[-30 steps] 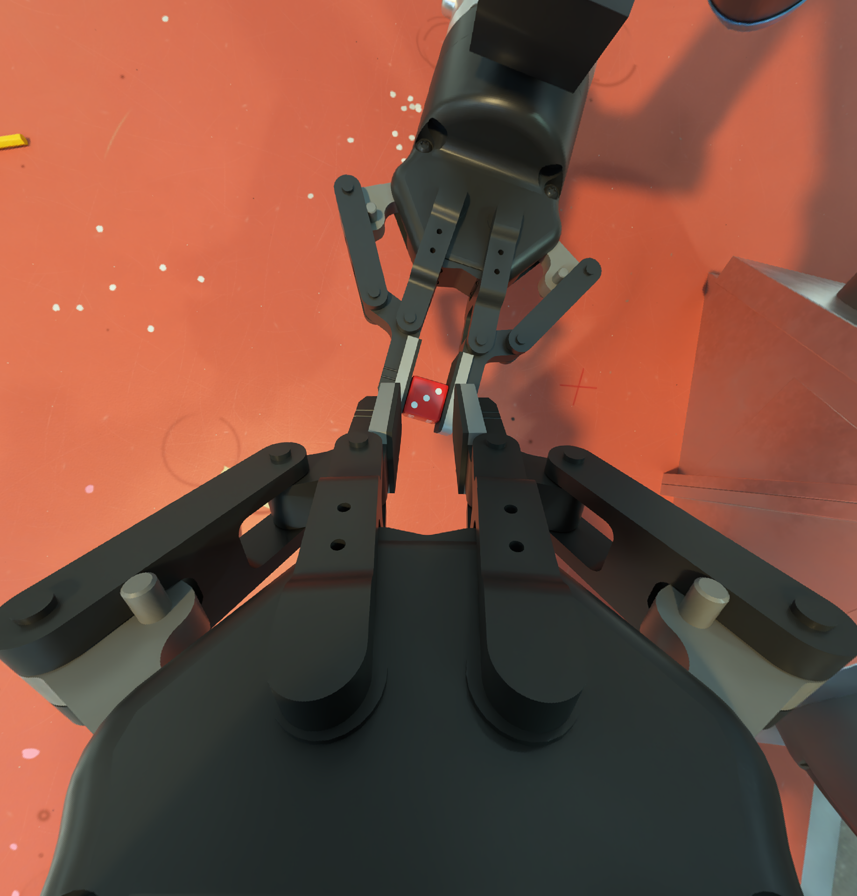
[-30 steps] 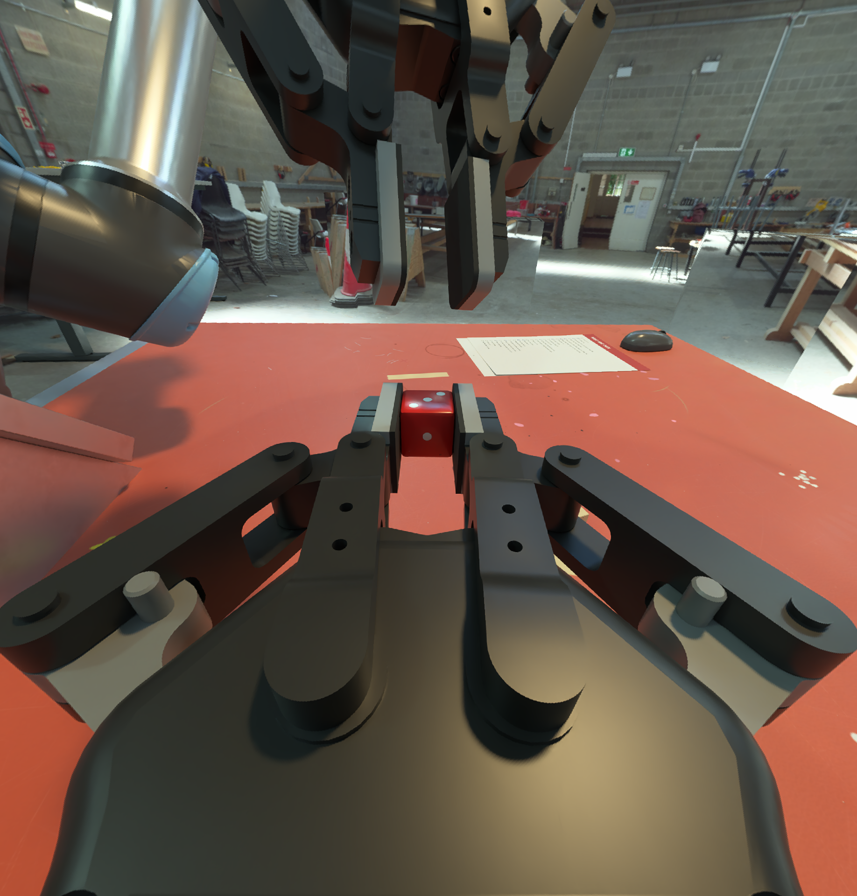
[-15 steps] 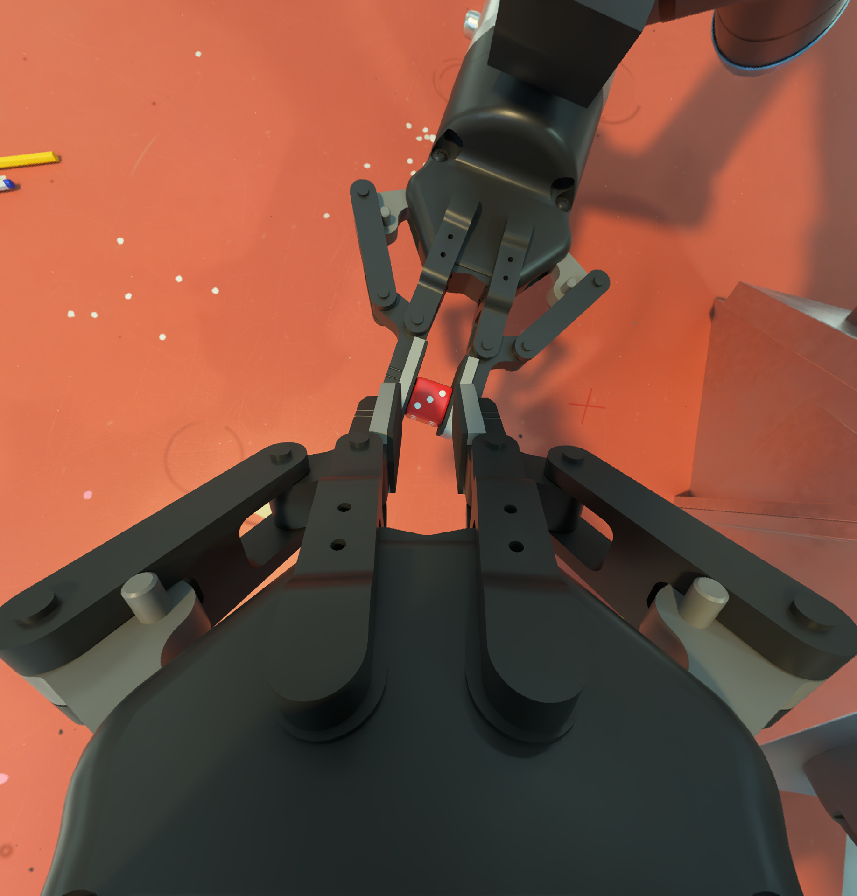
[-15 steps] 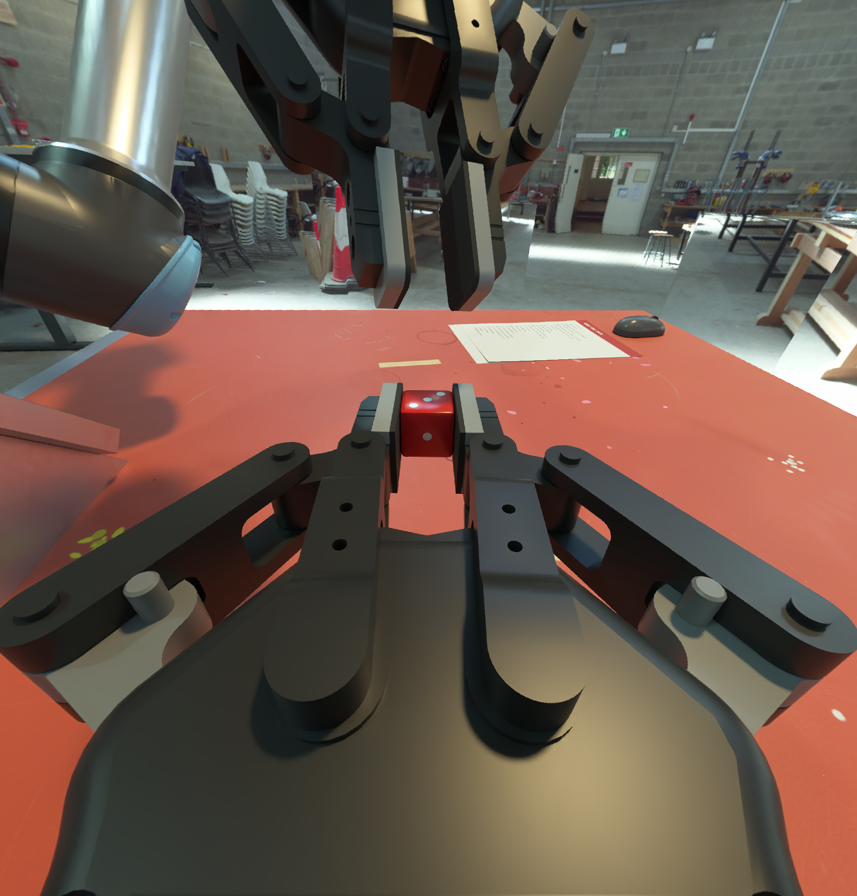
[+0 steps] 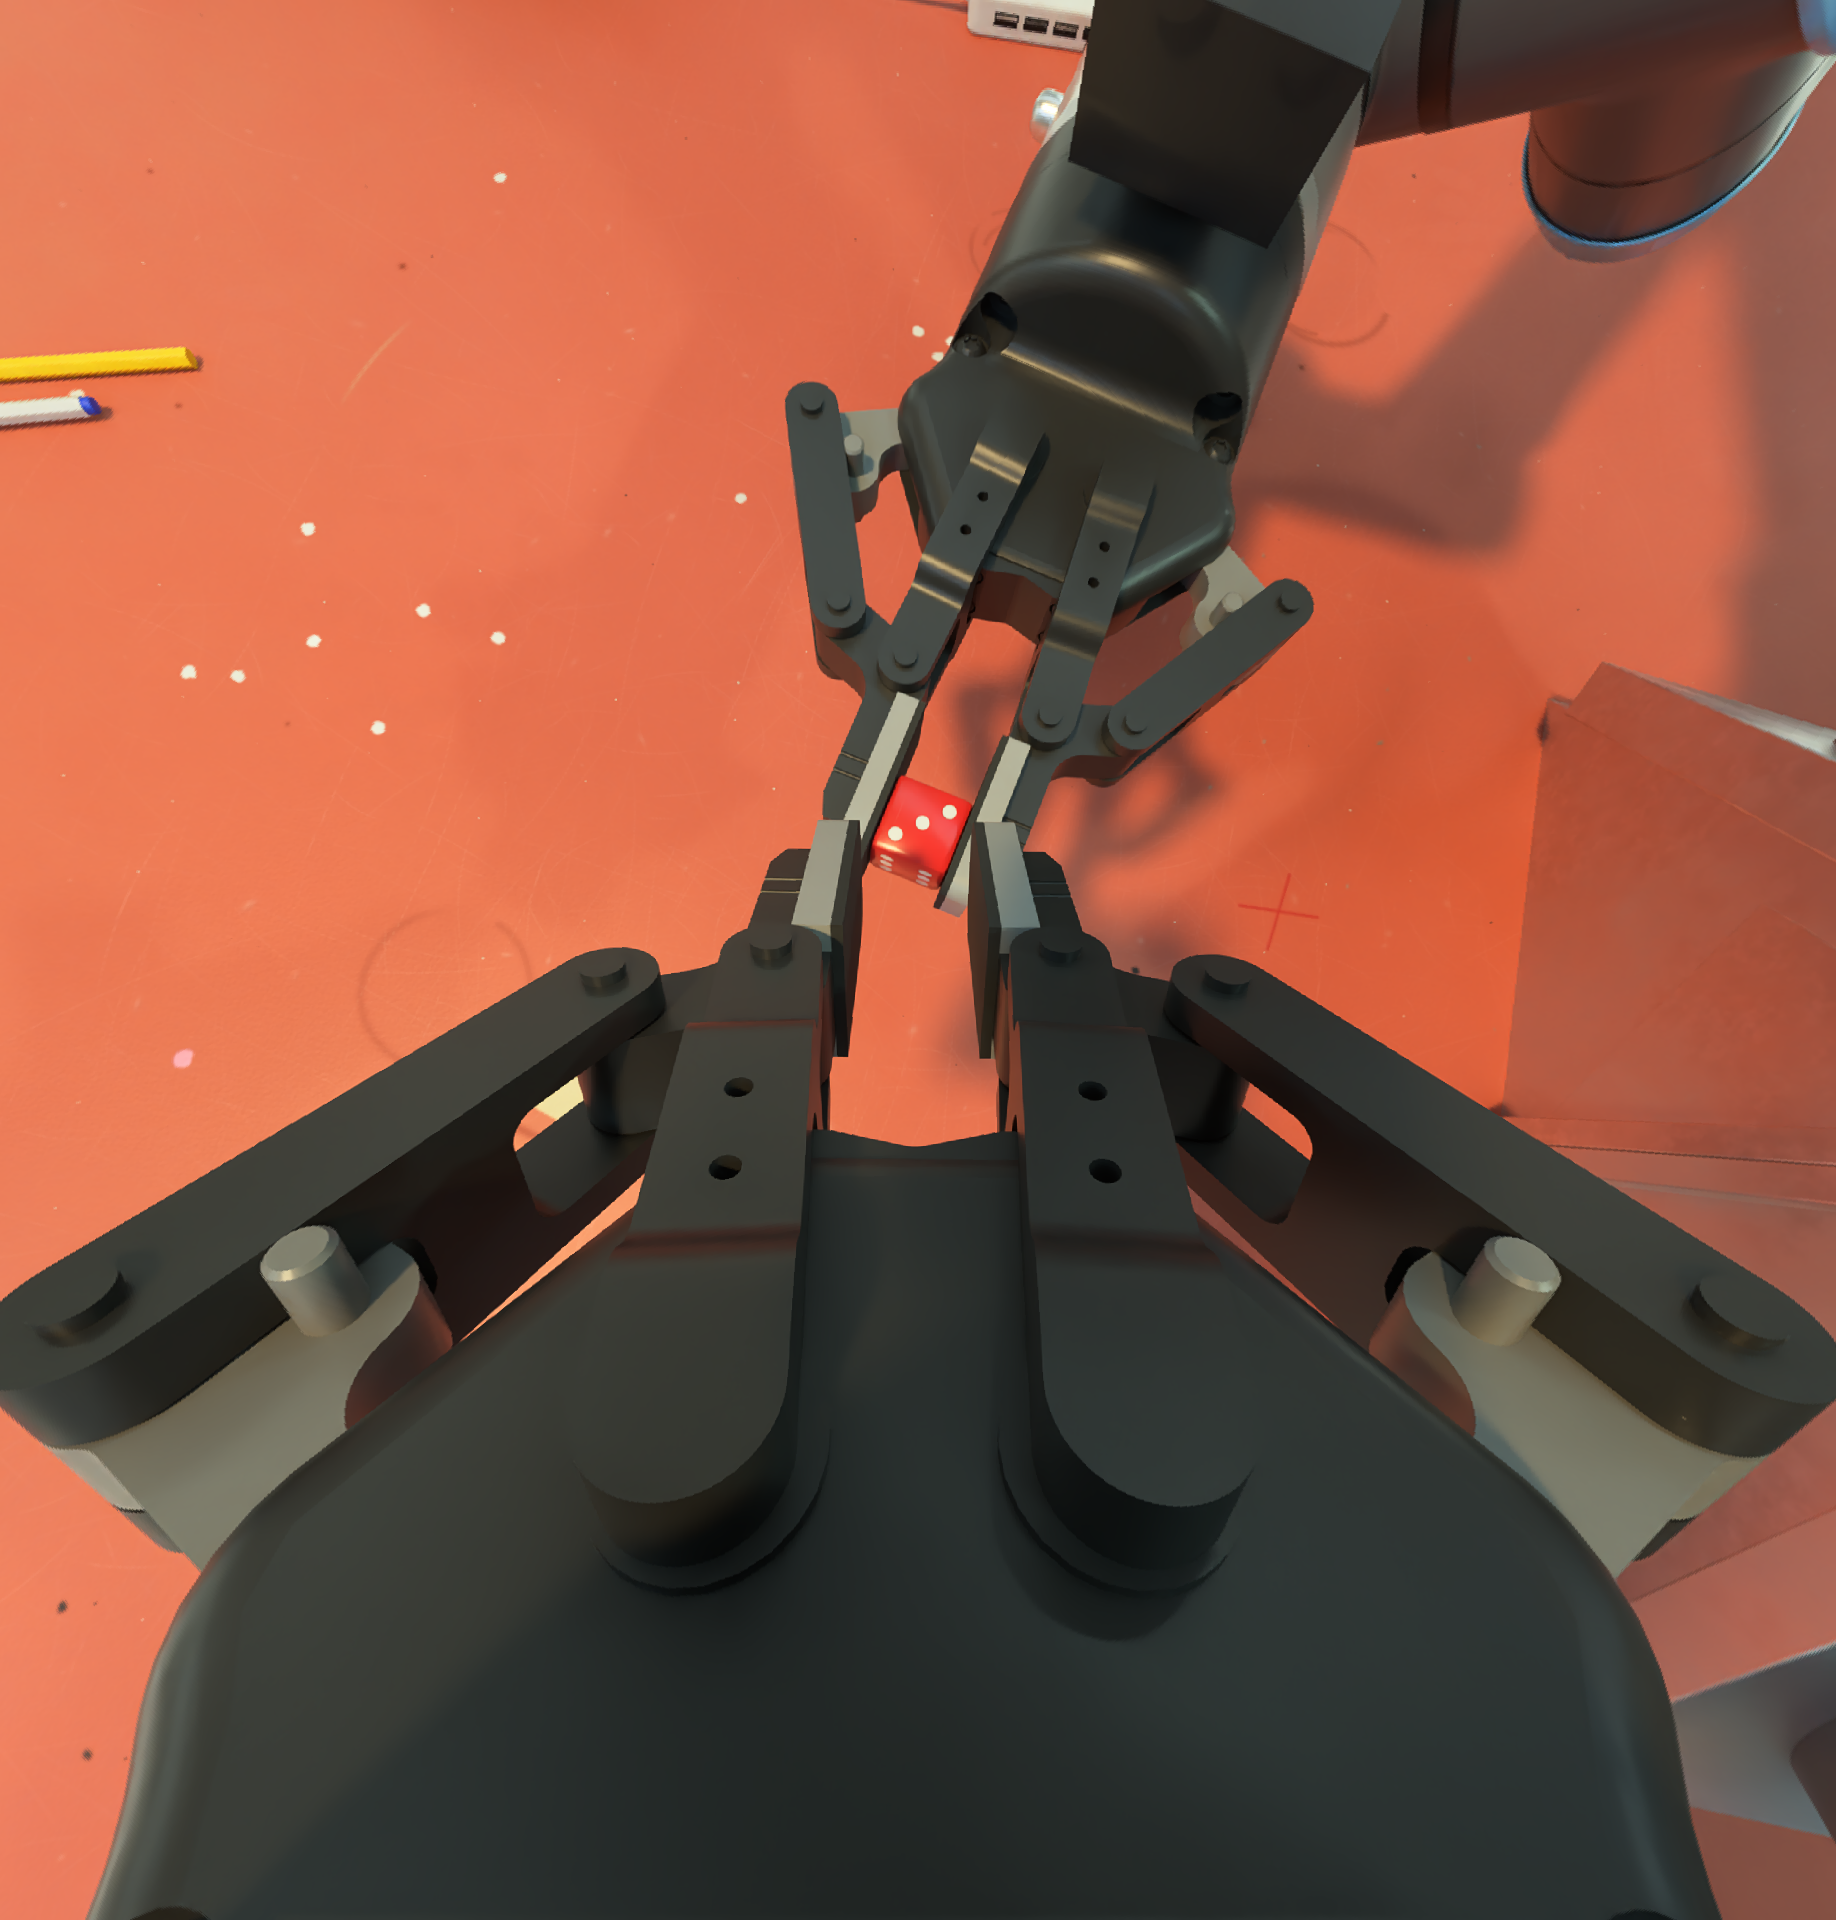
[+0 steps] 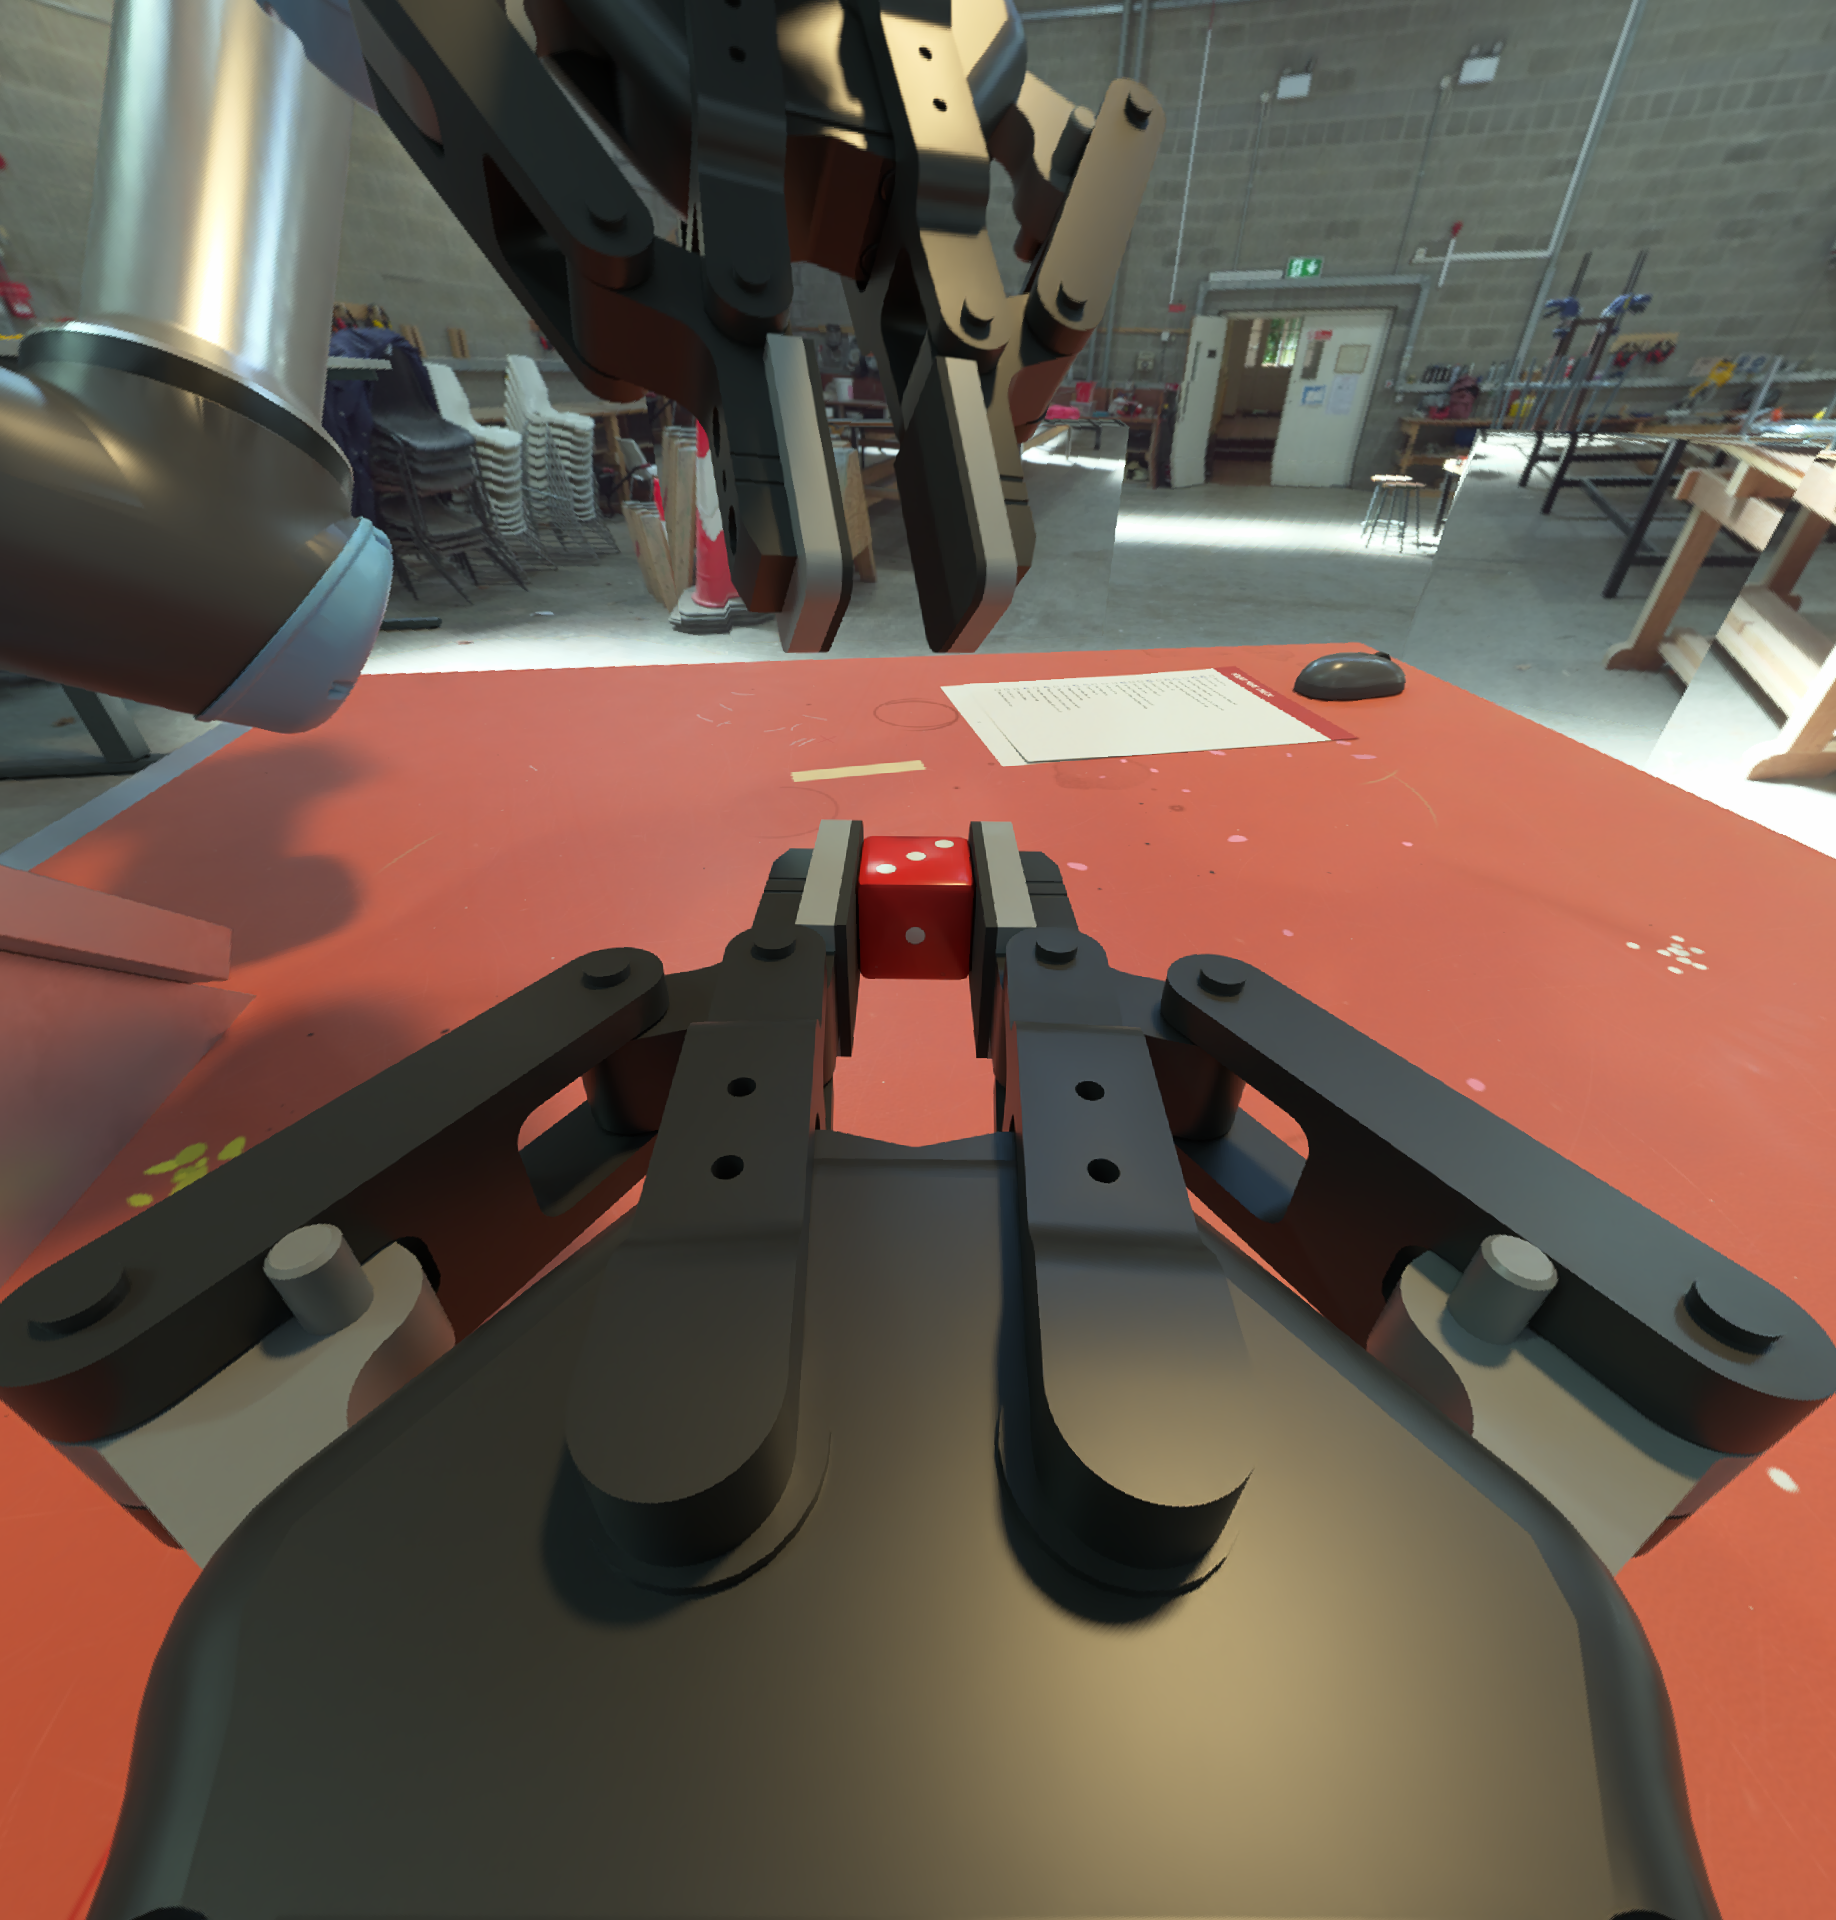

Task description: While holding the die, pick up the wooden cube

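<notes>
A red die (image 6: 914,904) with white pips sits clamped between the pads of my right gripper (image 6: 914,847), held well above the red table (image 6: 1413,987). In the left wrist view the die (image 5: 919,836) shows from above, in the right gripper (image 5: 914,857). My left gripper (image 5: 916,883) hangs over it, fingers pointing down, jaws a die's width apart with nothing between them. It also shows in the right wrist view (image 6: 883,629), above and beyond the die. No wooden cube is in either view.
A yellow pencil (image 5: 78,364) and a pen (image 5: 26,412) lie at the far left. A paper sheet (image 6: 1132,712), a dark mouse (image 6: 1348,677) and a tape strip (image 6: 857,771) lie near the far edge. A grey mount block (image 5: 1703,883) stands at the right.
My left gripper still hangs close over the right gripper. The right gripper stays shut on the die.
</notes>
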Available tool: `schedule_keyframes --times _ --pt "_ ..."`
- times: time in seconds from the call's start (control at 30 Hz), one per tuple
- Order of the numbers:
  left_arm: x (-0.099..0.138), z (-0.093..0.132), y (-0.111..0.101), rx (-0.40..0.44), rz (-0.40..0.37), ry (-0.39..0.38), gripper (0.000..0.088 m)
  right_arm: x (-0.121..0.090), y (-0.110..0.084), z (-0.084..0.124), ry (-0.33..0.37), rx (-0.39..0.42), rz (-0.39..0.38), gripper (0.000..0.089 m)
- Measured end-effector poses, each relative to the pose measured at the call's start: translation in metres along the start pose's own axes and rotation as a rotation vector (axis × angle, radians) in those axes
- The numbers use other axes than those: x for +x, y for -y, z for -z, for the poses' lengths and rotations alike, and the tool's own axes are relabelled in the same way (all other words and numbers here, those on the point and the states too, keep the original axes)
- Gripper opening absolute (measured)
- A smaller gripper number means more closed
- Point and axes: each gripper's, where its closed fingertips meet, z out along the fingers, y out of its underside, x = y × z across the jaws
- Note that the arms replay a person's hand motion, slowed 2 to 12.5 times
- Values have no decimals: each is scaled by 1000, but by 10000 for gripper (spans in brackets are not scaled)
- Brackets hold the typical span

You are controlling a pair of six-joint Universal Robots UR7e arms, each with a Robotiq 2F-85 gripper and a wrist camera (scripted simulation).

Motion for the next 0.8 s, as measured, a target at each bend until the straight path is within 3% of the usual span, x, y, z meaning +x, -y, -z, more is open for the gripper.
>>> schedule_keyframes --times 0.8 --pt "-17 -26 -49 -56 61 35 189 18 3 12 -49 28 -28 179"
